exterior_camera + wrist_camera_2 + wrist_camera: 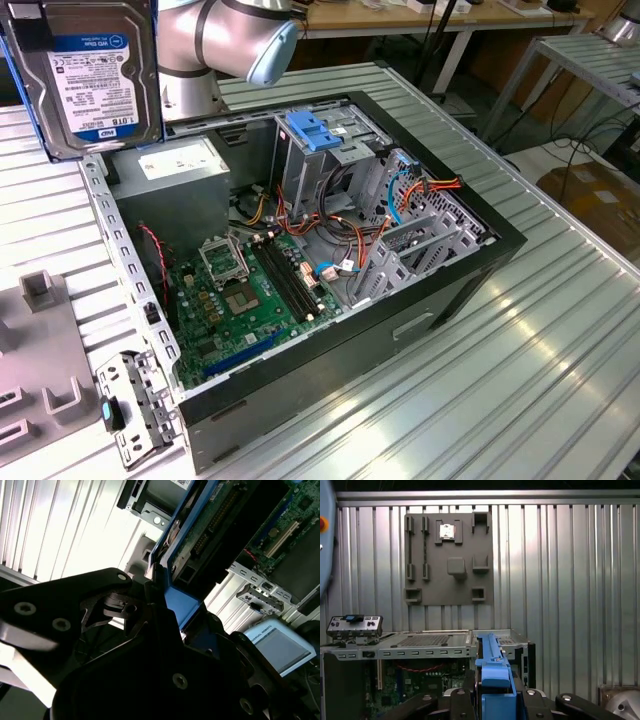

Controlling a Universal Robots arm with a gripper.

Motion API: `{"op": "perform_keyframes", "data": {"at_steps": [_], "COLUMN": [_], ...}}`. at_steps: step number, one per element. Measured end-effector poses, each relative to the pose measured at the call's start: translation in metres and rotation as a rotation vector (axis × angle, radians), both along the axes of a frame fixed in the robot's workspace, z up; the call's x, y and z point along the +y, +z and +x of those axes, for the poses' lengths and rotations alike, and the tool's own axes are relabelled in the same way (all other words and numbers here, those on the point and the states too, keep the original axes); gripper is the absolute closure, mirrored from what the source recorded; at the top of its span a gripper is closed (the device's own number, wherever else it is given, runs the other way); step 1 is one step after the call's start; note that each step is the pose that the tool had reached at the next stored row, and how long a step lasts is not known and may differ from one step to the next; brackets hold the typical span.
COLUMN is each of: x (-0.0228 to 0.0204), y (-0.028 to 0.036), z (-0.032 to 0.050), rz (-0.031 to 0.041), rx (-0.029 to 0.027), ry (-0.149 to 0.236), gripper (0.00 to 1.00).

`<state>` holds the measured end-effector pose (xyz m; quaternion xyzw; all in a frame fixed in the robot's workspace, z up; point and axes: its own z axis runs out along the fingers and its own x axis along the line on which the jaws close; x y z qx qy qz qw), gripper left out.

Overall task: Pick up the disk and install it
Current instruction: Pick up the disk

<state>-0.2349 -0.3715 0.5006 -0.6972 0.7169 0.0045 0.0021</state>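
The disk (95, 75), a silver-grey hard drive with a white label and blue carrier rails, hangs high at the exterior view's left, above the open computer case (480, 255). In the first wrist view my gripper (495, 695) is shut on the disk's blue rail (492, 662), which stands on edge between the black fingers (462, 702). In the second wrist view the gripper (172, 617) clamps the blue rail (182, 607), and the disk's circuit-board underside (210, 525) stretches away from it. The metal drive cage with a blue latch (315, 130) stands at the back of the case.
Inside the case are a grey power-supply box (180, 160), the green motherboard (250, 290) and orange and blue cables (400, 195). A grey fixture plate (450, 560) lies on the ribbed metal table beside the case. A loose metal bracket (135, 410) sits at the case's front corner.
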Motion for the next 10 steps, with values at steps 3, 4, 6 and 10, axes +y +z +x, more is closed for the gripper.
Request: {"op": "perform_keyframes", "data": {"at_steps": [3,4,6,10], "x": [-0.0047,-0.0057,-0.0079,-0.0123], "y": [-0.0002,-0.0002,-0.0003,-0.0003], "z": [0.0001,0.0002,0.0004,0.003], "rz": [0.0,0.0,0.0,0.0], "rx": [-0.0001,0.0,-0.0001,0.0], "ry": [-0.001,-0.001,-0.001,-0.002], "gripper": [0.63,0.63,0.63,0.63]}}
